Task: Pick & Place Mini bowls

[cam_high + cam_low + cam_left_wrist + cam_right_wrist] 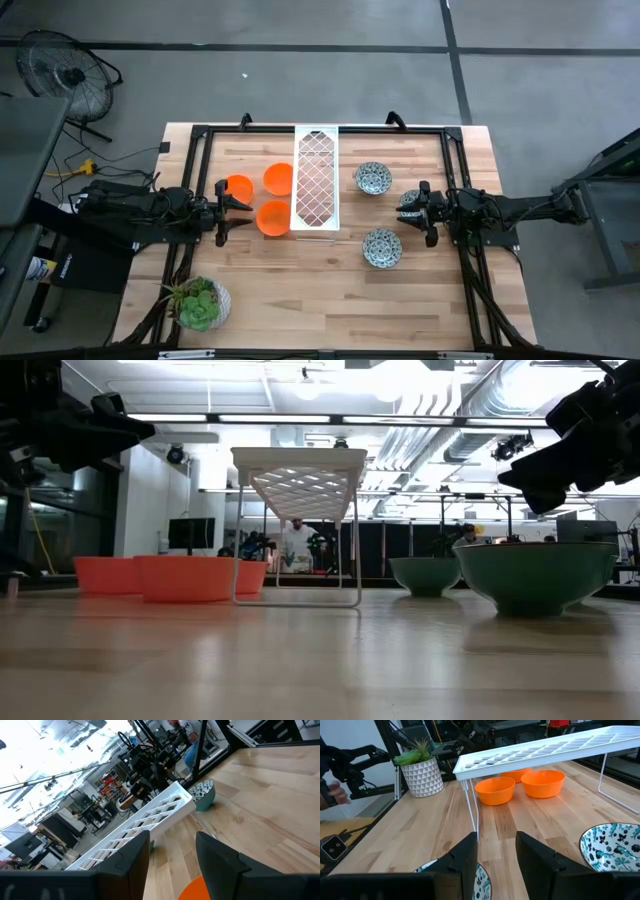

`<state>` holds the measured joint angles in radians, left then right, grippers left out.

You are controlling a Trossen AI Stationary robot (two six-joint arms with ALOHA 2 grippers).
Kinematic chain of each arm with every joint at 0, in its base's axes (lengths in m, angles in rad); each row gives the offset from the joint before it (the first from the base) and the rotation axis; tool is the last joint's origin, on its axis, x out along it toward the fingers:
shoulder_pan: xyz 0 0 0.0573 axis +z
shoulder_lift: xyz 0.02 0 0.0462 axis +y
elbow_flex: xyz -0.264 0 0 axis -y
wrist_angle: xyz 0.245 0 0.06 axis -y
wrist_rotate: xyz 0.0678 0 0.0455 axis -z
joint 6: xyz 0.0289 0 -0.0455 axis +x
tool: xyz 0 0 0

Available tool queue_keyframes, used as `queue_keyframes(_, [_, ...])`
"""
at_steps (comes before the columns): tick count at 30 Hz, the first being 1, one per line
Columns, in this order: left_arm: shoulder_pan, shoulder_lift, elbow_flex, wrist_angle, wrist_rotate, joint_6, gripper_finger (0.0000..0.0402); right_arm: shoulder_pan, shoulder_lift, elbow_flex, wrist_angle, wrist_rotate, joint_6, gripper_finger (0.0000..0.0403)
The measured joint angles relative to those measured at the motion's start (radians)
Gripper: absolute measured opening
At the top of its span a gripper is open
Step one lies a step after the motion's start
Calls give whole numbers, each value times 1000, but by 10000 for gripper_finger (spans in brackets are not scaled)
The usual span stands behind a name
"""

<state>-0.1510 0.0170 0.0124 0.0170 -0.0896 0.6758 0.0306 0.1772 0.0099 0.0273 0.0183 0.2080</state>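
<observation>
Left gripper (243, 208) sits at the left side of the table, fingers spread, holding nothing. It's between two orange bowls: one (239, 187) just beside its far finger, another (272, 218) just ahead by the near finger. In its wrist view an orange rim (196, 890) shows right below the gap between the fingers. Third orange bowl (278, 179) is next to the white wire rack (315, 180), which stands mid-table. Right gripper (407, 211) is on the right side, fingers also apart, nothing pinched. It hovers over a patterned bowl (411, 204) that's mostly hidden under it; its wrist view shows the front patterned bowl's rim (482, 880) by the left finger. Another patterned bowl (373, 179) lies farther back near the rack, the third (382, 248) nearer the front edge. Count: three orange left of the rack, three patterned right of it, one rack, one potted plant (199, 303) at the front-left corner.
</observation>
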Motion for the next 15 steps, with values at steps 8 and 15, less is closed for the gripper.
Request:
queue_keyframes(8, [0, 0, 0, 9, 0, 0, 156, 0, 0, 0, 0, 0, 0, 122])
queue_keyframes(15, [0, 1, 2, 9, 17, -27, 156, 0, 0, 0, 0, 0, 0, 122])
